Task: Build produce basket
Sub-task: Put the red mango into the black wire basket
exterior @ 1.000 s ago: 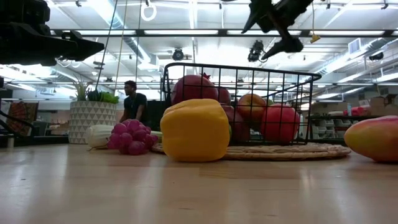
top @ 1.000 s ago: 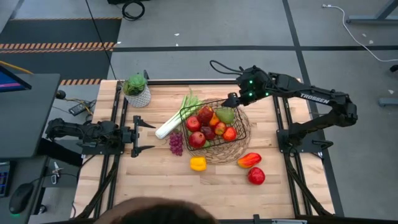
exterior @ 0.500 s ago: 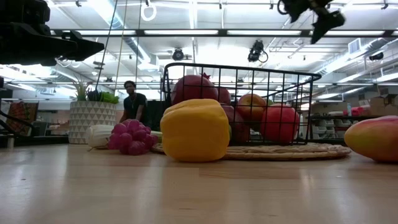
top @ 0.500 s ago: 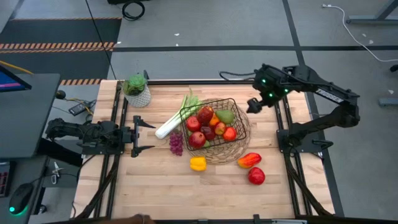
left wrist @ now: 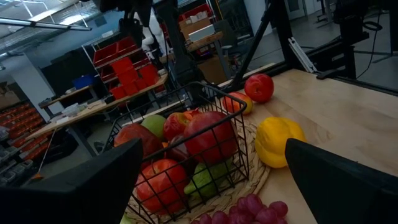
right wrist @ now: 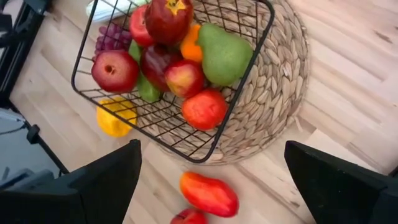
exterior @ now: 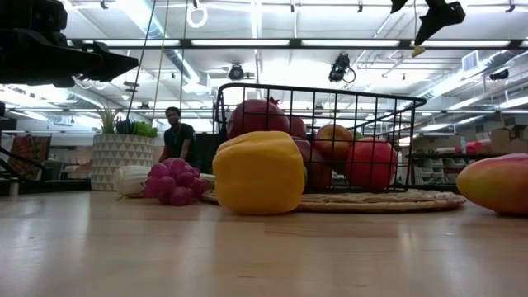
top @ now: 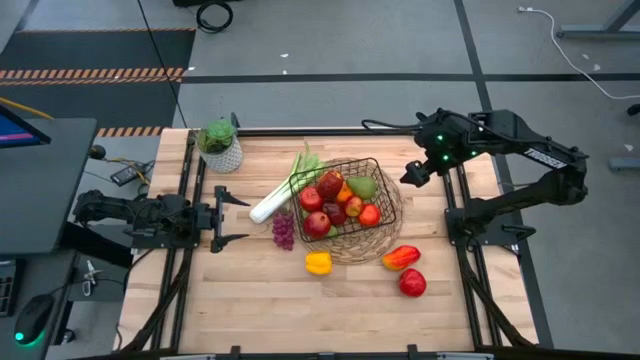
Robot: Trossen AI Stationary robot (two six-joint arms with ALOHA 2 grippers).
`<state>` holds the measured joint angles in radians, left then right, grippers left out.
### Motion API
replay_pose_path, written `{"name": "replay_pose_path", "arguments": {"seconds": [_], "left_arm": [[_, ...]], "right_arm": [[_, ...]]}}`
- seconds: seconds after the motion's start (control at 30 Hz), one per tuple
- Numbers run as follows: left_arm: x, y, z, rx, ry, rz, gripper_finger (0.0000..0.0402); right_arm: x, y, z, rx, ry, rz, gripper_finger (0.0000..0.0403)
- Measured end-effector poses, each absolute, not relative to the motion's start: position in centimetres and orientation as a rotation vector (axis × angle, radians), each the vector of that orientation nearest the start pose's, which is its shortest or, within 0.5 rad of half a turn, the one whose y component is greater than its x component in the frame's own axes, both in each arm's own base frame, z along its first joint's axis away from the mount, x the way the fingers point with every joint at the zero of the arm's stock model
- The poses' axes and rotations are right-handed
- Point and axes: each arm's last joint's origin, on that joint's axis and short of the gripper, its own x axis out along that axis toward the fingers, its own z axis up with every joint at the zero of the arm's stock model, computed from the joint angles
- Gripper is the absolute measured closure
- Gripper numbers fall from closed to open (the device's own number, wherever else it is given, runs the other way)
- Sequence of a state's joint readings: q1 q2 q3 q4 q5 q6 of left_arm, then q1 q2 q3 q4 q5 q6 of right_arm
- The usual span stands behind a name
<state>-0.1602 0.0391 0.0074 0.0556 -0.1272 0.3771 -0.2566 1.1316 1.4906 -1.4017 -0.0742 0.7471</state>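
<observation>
The wire-mesh basket (top: 372,222) stands on its round wicker base on the middle of the table and holds red apples, a green pear (top: 362,187) and an orange. On the wood beside it lie the leek (top: 278,198), purple grapes (top: 284,231), a yellow pepper (top: 318,263), a red-orange pepper (top: 400,257) and a red apple (top: 412,283). My right gripper (top: 412,172) hangs open in the air just right of the basket's far right corner, seen high up in the low view (exterior: 429,12). My left gripper (top: 232,218) waits open at the table's left side, level with the grapes.
A leafy plant in a white pot (top: 221,146) stands at the table's far left corner. Bare wood lies along the near edge (top: 300,310) and in the far right corner. A person (exterior: 176,136) stands in the room behind the table.
My right gripper has drawn away from above the basket's far right corner, toward the table's right edge and upward, staying open. The fruit and the basket have kept their places.
</observation>
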Motion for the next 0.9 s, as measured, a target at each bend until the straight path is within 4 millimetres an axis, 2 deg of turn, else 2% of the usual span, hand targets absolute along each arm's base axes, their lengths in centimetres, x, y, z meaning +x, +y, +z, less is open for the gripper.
{"name": "replay_pose_path", "arguments": {"seconds": [0.9], "left_arm": [[9.87, -1.23, 16.83, 0.374, -0.03, -0.028, 0.0002]], "right_arm": [[16.12, -3.22, 40.1, 0.822, 0.952, -0.502, 0.0005]]}}
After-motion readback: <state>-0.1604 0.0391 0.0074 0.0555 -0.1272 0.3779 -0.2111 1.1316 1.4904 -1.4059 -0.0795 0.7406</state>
